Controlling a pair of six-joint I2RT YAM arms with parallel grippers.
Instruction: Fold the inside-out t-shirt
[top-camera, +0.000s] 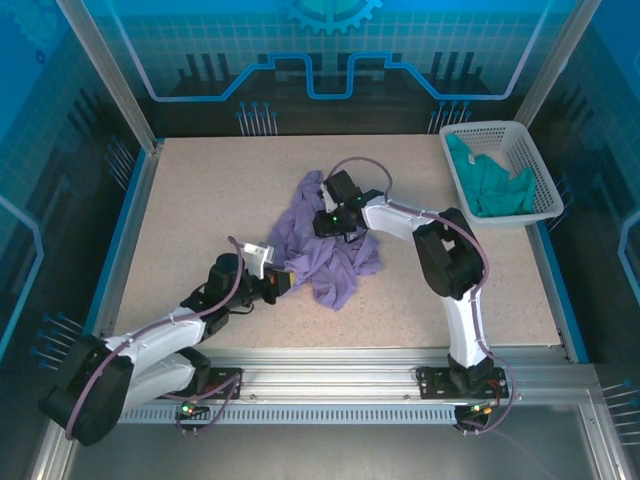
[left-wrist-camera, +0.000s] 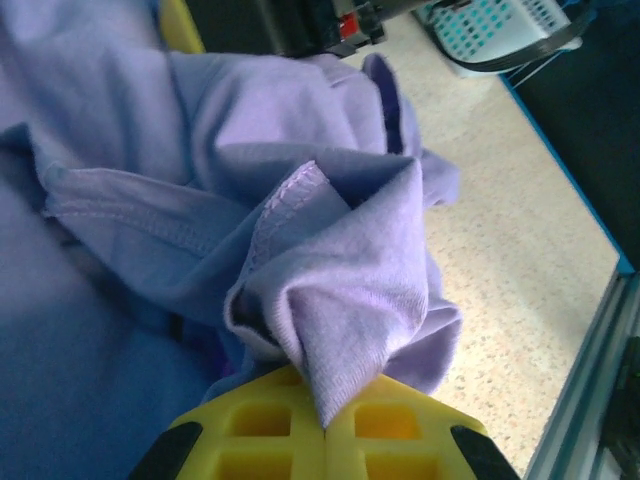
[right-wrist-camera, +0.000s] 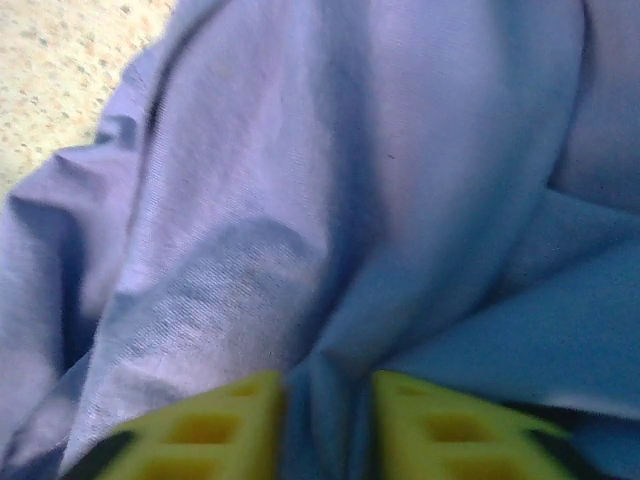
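Centrally on the speckled table (top-camera: 200, 200) lies the inside-out t-shirt (top-camera: 330, 255), a crumpled lavender heap of soft knit with stitched seams showing. The left gripper (left-wrist-camera: 325, 428) is clamped tight on a fabric peak; the right gripper (right-wrist-camera: 328, 390) is still closing its jaws around a fold. Drawing both grips apart evenly should spread it flat.

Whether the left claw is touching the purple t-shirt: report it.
Touching. Left wrist view: the left claw is shut on a pinched fold of the t-shirt.
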